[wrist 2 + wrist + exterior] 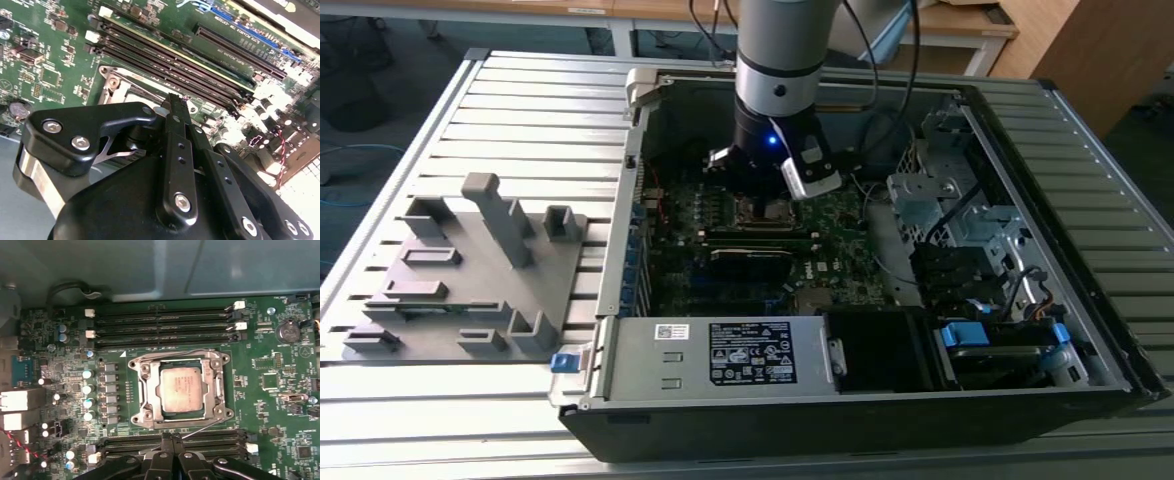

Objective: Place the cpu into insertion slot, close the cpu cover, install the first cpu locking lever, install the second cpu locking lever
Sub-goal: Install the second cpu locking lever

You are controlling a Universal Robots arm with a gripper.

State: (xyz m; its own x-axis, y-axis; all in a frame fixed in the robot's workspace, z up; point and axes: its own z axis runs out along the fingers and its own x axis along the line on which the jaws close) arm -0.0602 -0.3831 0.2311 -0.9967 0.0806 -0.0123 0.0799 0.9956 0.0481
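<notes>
The flat square cpu (pixel 181 387), matte silvery metal, lies level in the insertion slot (pixel 165 416) under the thin steel cpu cover (pixel 150 390); the black jaws (pixel 170 440) are pressed together beside a wire lever (pixel 197 431)

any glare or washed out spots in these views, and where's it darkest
In the second wrist view the corner past the memory slots is blown out white. In the first wrist view the cpu face shows soft glare. In the exterior view the inside of the computer case lies in shadow, with a small blue light glowing on the arm above the gripper.
</notes>
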